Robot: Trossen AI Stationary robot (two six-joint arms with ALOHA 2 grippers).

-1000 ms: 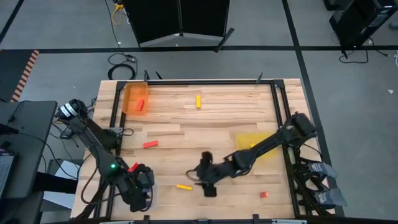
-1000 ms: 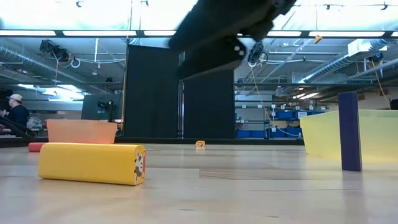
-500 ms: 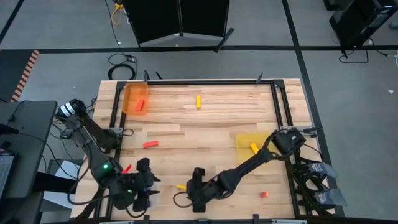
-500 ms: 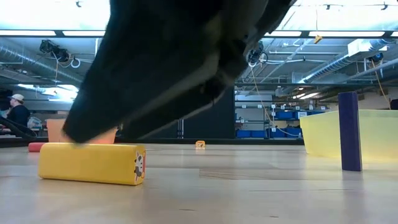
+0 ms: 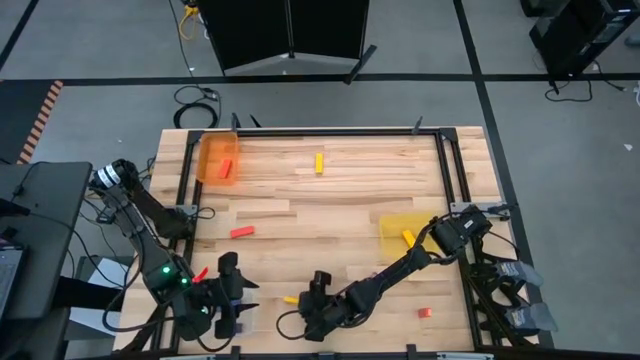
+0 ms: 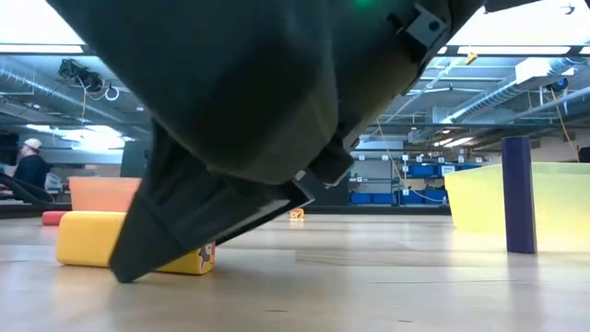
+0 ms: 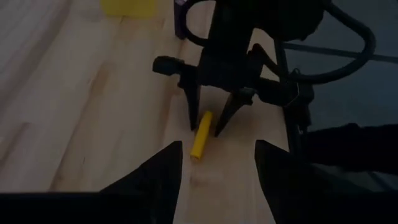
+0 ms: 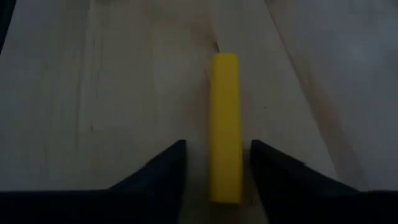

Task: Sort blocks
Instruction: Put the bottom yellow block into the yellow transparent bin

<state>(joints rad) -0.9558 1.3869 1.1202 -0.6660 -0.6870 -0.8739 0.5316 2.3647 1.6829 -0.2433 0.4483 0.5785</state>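
The right gripper is low over the near edge of the counter, its jaws apart and straddling a yellow block that lies flat on the wood. In the right wrist view the block runs lengthwise between the two fingers, with a gap on each side, so the jaws are not clamped on it.

The left gripper hovers near the front left corner, pointed toward the right one, its jaws also apart and holding nothing. Its wrist view looks across at the right gripper standing over the same yellow block.

The other blocks lie scattered. A red block lies on the counter left of centre, and another red one near the front right. A yellow block sits toward the far edge. The orange tray in the far left corner holds a red block, and the yellow tray on the right holds a yellow one. A purple block stands upright in the low view, in front of the yellow tray.
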